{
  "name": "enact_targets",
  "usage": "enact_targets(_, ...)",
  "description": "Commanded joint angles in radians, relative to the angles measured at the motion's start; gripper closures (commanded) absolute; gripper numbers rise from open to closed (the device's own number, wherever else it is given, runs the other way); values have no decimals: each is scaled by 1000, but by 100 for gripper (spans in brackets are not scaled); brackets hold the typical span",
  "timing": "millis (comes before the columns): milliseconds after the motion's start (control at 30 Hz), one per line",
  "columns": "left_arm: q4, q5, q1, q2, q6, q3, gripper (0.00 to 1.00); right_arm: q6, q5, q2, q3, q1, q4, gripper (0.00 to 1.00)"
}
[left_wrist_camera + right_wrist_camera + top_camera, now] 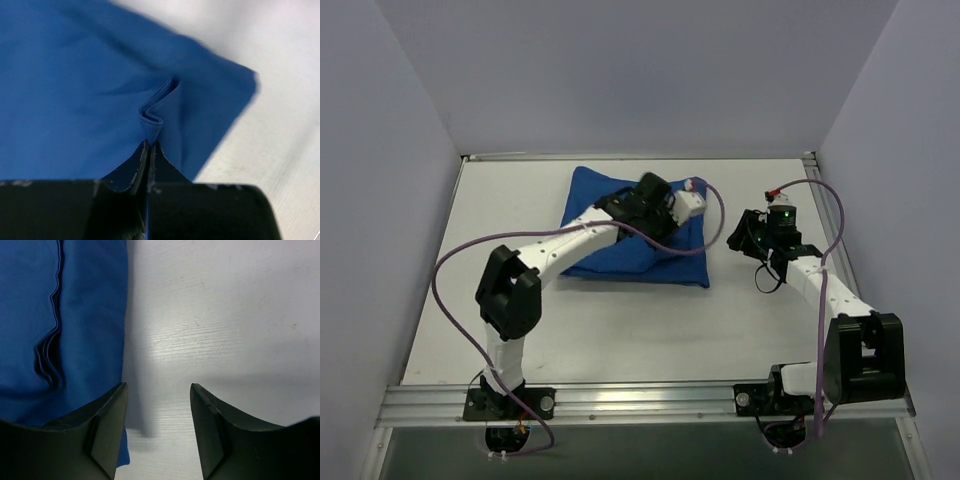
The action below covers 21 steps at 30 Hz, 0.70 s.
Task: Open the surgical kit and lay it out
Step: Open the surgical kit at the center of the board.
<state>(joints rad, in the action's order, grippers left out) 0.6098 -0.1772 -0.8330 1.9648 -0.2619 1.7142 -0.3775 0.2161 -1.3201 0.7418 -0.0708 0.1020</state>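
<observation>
The surgical kit (595, 195) lies as a folded blue cloth bundle at the back middle of the table. My left arm reaches over it, and my left gripper (655, 215) sits on its right half. In the left wrist view the left gripper (149, 144) is shut on a small raised fold (151, 119) of the blue cloth (75, 90), near the bundle's corner. My right gripper (734, 238) hovers just off the bundle's right edge. In the right wrist view the right gripper (157, 385) stands open over bare table, with the cloth's edge (85, 305) beside its left finger.
The white table (650, 320) is walled on three sides by grey panels. A metal rail (640, 400) along the near edge holds both arm bases. Purple cables (450, 290) loop off each arm.
</observation>
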Motion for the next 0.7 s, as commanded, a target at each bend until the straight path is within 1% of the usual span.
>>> enact_targets(0,-21,-59,249,-138,139,50,98,-14,-18,-10,30,-46,8,52)
enact_targets(67,-59,-64,340,-203,177,13,98,-12,-59,-34,50,-79,2,52)
enact_targets(133,-120,-67,440,-251,200,-68,98,-8,-96,-54,94,-122,-13,52)
enact_targets(167,-137,-71,539,-298,216,-99,98,0,-128,-80,109,-173,-19,52)
enact_targets(200,-172,-70,589,-325,219,-129,98,2,-138,-91,143,-194,-24,52)
enact_targets(233,-188,-62,633,-346,216,-196,98,3,-144,-103,160,-216,-24,52)
enact_targets(267,-202,-58,717,-386,210,-230,98,9,-147,-128,177,-259,-22,52)
enact_targets(300,-226,-48,756,-406,202,-267,98,15,-164,-139,195,-283,-21,52)
enact_targets(333,-237,-27,796,-424,190,-339,98,25,-175,-151,235,-309,-18,52)
enact_targets(367,-251,-27,890,-458,185,-378,98,35,-187,-178,260,-376,-18,52)
enact_targets(400,-280,-28,935,-474,181,-415,98,66,-213,-191,284,-414,-18,52)
enact_targets(433,-295,-27,1016,-498,170,-485,98,84,-222,-230,338,-488,-18,52)
enact_targets(467,-306,-28,1017,-504,165,-513,98,103,-251,-252,367,-526,-19,52)
enact_targets(500,-318,-27,1094,-511,159,-537,98,141,-259,-277,398,-562,-28,52)
enact_targets(567,-331,-33,1165,-520,145,-599,98,179,-268,-356,489,-627,-33,52)
enact_targets(600,-344,-33,1225,-520,139,-617,98,213,-268,-382,519,-686,-41,52)
enact_targets(667,-354,-30,1278,-517,112,-659,97,250,-288,-463,604,-742,-50,50)
